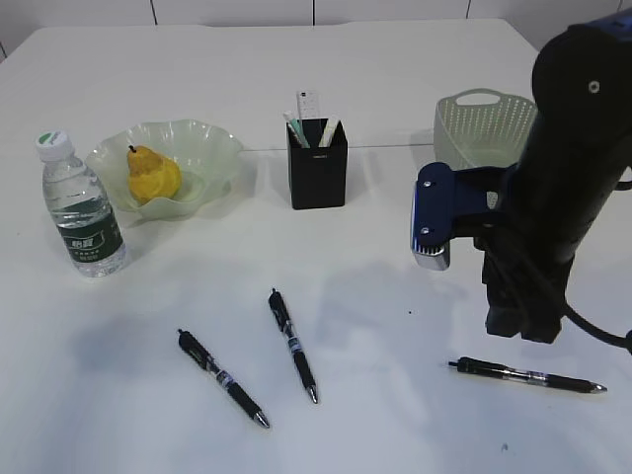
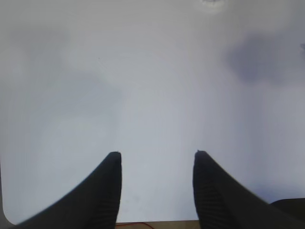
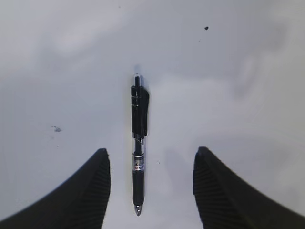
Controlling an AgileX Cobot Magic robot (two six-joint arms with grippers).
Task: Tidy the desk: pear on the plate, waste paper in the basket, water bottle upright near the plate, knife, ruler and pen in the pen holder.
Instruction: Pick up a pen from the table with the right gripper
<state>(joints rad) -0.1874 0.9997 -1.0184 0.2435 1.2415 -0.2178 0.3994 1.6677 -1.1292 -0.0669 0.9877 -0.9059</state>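
On the white desk point(image 1: 395, 69), a tidying scene is pictured partway through; the yellow pear point(image 1: 152, 175) is seen lying inside the pale green ruffled plate point(image 1: 212, 148) at the left, and the water bottle point(image 1: 82, 205) is stood upright just beside that plate, nearer the front-left edge; the black pen holder point(image 1: 317, 165) is set near the middle, with a white ruler-like strip and a couple of pale items poking from its top, though what each one is cannot be told; the grey-green basket point(image 1: 481, 123) is placed at the right rear, partly hidden by the right arm point(image 1: 573, 178), and its contents cannot be made out. Three black pens are left flat on the bare tabletop: the left pen point(image 1: 223, 378) and the middle pen point(image 1: 293, 345) lie near each other at the front, while the right pen point(image 3: 138, 143) is laid well apart from them, below the right arm. The right gripper point(image 3: 150, 186) is held above that pen with its fingers point(image 3: 93, 191) spread wide; the pen is framed between them, nearer the left finger, its tip pointing toward the camera, and is not touched. The left gripper point(image 2: 157, 183) is shown over empty white surface, its jaws likewise parted with nothing between them; it is not visible in the exterior view.
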